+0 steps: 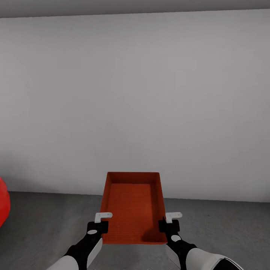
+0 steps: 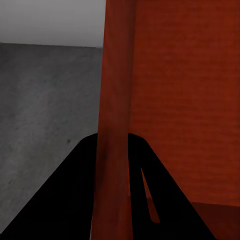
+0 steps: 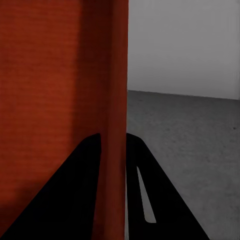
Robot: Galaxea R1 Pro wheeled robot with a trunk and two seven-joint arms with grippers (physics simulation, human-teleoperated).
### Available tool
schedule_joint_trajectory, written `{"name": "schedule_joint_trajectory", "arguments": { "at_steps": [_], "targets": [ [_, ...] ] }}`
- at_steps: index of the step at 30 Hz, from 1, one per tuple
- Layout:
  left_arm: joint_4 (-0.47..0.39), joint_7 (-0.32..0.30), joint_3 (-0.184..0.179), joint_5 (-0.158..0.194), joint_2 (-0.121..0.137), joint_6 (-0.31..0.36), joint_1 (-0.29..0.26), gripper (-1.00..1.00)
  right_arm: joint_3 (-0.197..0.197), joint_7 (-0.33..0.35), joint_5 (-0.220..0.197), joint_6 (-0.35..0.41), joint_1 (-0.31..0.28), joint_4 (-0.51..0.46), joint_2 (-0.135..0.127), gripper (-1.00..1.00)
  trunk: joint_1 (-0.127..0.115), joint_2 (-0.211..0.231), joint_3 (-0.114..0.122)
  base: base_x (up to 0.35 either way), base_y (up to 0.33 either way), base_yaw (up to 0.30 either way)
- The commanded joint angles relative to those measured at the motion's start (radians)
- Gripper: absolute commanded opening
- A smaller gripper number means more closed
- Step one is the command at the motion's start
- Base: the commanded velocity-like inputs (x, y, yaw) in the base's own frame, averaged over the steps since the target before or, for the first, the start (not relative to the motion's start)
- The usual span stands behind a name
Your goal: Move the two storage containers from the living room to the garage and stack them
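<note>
wall: plain white-grey garage wall [image 1: 135,101], fills upper two thirds of head view, thin grey ceiling strip along top edge; also grey patch in both wrist views [image 2: 50,20] [image 3: 185,45]
floor: dark grey matte concrete-like floor [image 1: 45,225], band across lower part of head view, meets wall at a straight line; mottled grey in left wrist view [image 2: 45,110] and right wrist view [image 3: 190,145]
container: orange-red rectangular open-top storage container with thin walls [image 1: 132,204], lower centre of head view, held up off the floor between both arms, long axis pointing away from robot toward the wall, inside empty, dark shadow in near right corner
container wall, left wrist view: orange-red thin side wall [image 2: 115,100] runs top to bottom at centre of frame, inner face to its right
container wall, right wrist view: same kind of orange-red side wall [image 3: 112,90] runs top to bottom at centre, inner face to its left
left gripper: black gripper with white finger [image 1: 100,221], lower left of container, clamped over the container's left side wall near the near corner; black fingers [image 2: 70,190] straddle the wall
right gripper: black gripper with white finger [image 1: 170,221], lower right of container, clamped over the right side wall near the near corner; black fingers [image 3: 75,190] straddle the wall
red object: rounded red shape [image 1: 3,200] at left edge of head view, cut off by frame, cannot tell what it is
</note>
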Motion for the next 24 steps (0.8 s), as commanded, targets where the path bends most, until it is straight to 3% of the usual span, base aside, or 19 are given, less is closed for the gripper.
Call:
{"name": "schedule_joint_trajectory", "arguments": {
  "at_steps": [1, 24],
  "targets": [
    [-0.006, 0.011, 0.011, -0.007, 0.001, 0.000, -0.001, -1.00, -0.063, -0.005, -0.027, -0.006, -0.001, 0.014, 0.000, -1.00, 0.000, -0.001, -0.003, 0.000, 0.000, 0.000],
    [-0.008, 0.012, 0.011, -0.007, 0.001, 0.000, -0.001, -1.00, -0.063, -0.003, -0.028, -0.006, -0.001, 0.014, 0.000, -1.00, 0.000, -0.001, -0.039, 0.000, 0.000, 0.000]
  ]
}}
